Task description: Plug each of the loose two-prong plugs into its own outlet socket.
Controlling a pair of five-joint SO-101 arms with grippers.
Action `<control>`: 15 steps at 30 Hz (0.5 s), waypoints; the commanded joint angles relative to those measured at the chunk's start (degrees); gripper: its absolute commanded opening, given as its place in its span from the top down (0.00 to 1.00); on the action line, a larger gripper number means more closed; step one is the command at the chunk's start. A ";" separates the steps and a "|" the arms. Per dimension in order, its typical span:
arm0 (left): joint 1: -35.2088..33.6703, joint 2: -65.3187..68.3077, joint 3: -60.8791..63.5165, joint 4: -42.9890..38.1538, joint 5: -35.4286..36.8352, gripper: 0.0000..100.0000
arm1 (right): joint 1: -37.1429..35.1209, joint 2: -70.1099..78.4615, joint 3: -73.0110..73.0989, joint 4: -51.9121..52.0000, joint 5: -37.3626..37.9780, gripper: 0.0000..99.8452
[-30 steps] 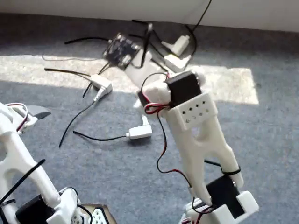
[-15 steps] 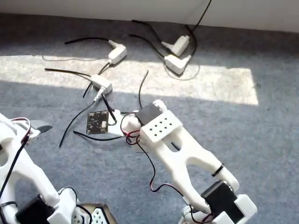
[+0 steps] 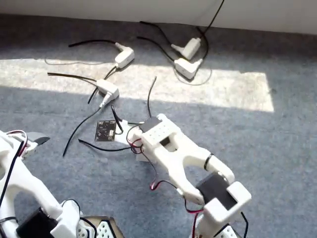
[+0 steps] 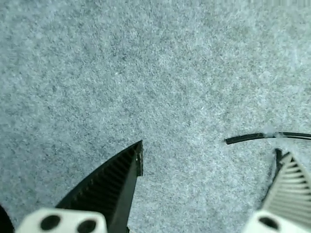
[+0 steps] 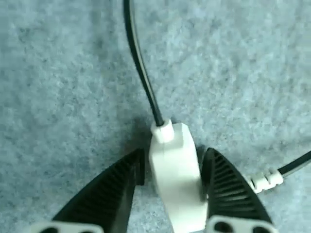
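A white two-prong plug (image 5: pixel 175 184) with a black cord (image 5: pixel 141 63) lies on the grey carpet. My right gripper (image 5: pixel 172 155) is around it but not yet shut on it, its black fingers (image 5: pixel 116 189) on both sides. In the high view the right arm (image 3: pixel 168 144) is bent low over that spot and hides the plug. My left gripper (image 4: pixel 214 150) hangs open over bare carpet at the near left (image 3: pixel 34 141), holding nothing. Two more white plugs (image 3: pixel 124 56) (image 3: pixel 107 90) lie at the far left. Two white socket pieces (image 3: pixel 187 48) (image 3: pixel 188 67) lie at the far right.
A black cord end (image 4: pixel 267 136) lies near my left gripper's light finger. Thin black cords (image 3: pixel 81 126) trail across the carpet on the left. A bright sunlit strip (image 3: pixel 233 91) crosses the middle. A pale wall (image 3: pixel 148 10) closes off the far side.
The right arm swung down from high over the far plugs to the nearer plug on the carpet, settling lower over it. The left arm shifted slightly.
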 commanded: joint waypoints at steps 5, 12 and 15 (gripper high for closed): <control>-0.84 -1.71 -0.13 -0.53 -8.09 0.59 | 3.47 4.53 -20.09 19.21 -4.57 0.96; -0.75 -1.63 -0.04 -0.53 -8.26 0.59 | 16.40 -6.81 -28.88 29.41 -5.10 0.96; -0.40 -1.63 -0.04 -0.35 -8.26 0.59 | 24.75 -12.09 -32.13 28.35 -1.32 0.96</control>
